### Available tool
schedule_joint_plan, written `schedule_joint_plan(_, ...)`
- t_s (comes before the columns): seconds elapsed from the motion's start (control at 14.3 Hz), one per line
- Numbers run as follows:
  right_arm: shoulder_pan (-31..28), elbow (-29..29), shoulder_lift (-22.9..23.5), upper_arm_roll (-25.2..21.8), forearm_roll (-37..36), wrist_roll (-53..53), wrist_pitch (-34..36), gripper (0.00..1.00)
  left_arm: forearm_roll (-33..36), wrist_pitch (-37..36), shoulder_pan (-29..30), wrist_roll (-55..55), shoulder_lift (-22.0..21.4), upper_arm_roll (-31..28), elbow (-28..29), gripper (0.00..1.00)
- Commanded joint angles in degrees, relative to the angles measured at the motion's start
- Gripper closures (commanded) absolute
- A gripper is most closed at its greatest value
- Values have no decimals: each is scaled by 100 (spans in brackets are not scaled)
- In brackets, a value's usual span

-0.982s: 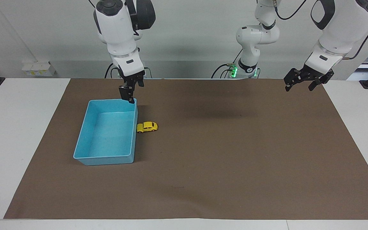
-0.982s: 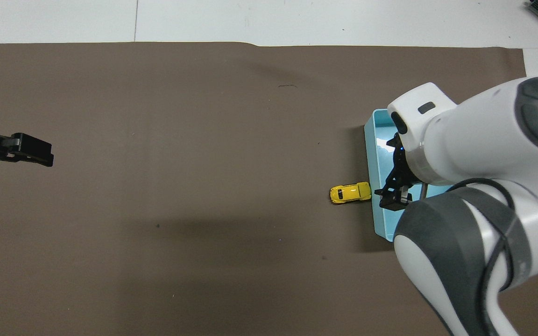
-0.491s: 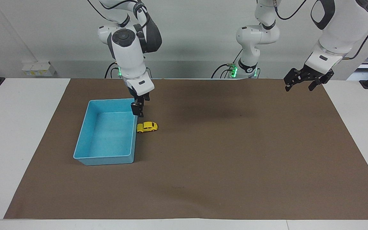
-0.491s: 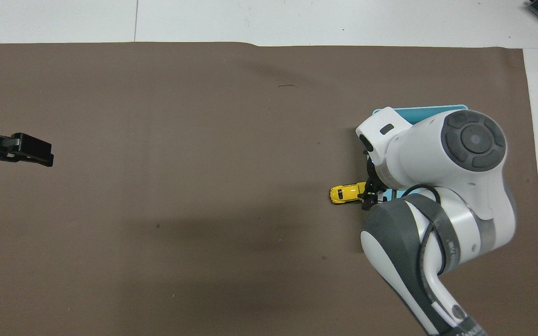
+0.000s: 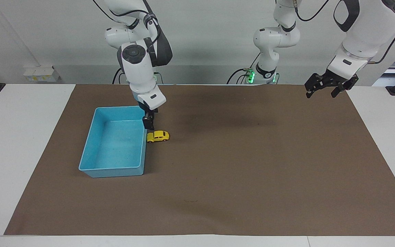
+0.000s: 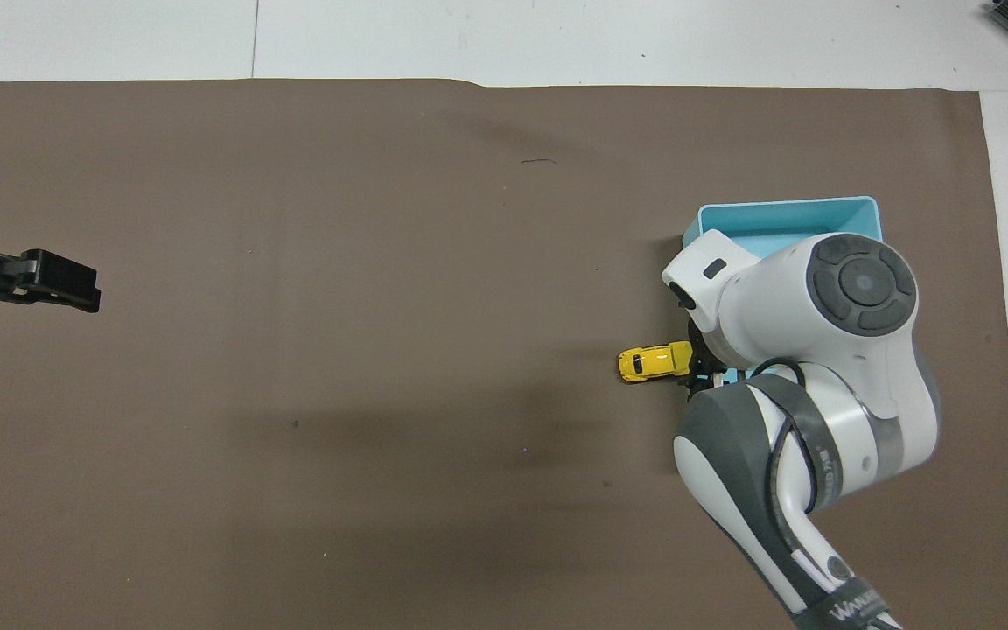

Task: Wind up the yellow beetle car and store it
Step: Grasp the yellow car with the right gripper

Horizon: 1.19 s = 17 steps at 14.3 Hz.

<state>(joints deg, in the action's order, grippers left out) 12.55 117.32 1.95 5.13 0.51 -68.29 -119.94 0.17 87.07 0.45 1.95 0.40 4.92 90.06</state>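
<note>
The right pincer [image 5: 148, 125], fingers open, is hovering well above the small yellow beetle-shaped toy car [image 5: 158, 136], whose long axis is running crosswise, while the left pincer [image 5: 327, 88] is waiting open, well apart.

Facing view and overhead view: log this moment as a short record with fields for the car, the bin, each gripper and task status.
car: tiny yellow beetle toy car, on the brown mat, against the bin's outer wall
bin: light-blue rectangular plastic bin, nothing seen inside
right gripper: well above the car's end by the bin wall
left gripper: waits raised over the mat's corner at the left arm's end
status: car not yet stored
</note>
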Motion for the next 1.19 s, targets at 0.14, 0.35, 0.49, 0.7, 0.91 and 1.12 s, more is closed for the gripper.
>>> schedule_joint_plan(0.14, -7, 555, 191, 14, -104, -141, -899, 0, -35, -50, 87, 33, -119, 44, 100, 0)
schedule_joint_plan(0.35, 107, 791, 472, 14, -121, -97, -1548, 0, -35, -50, 87, 33, -119, 44, 100, 0)
schedule_joint_plan(0.49, 107, 862, 613, 14, -156, -97, -1734, 0, -35, -50, 87, 33, -119, 44, 100, 0)
schedule_joint_plan(0.7, 107, 923, 772, 14, -341, -97, -1919, 0, -35, -50, 87, 33, -119, 44, 100, 0)
schedule_joint_plan(0.91, 64, 1038, 763, 14, -534, -140, -1954, 15, -35, -50, 87, 33, -119, 44, 100, 0)
schedule_joint_plan(1.12, 19, 1030, 763, 14, -640, -368, -1919, 71, -35, -50, 87, 33, -119, 44, 100, 0)
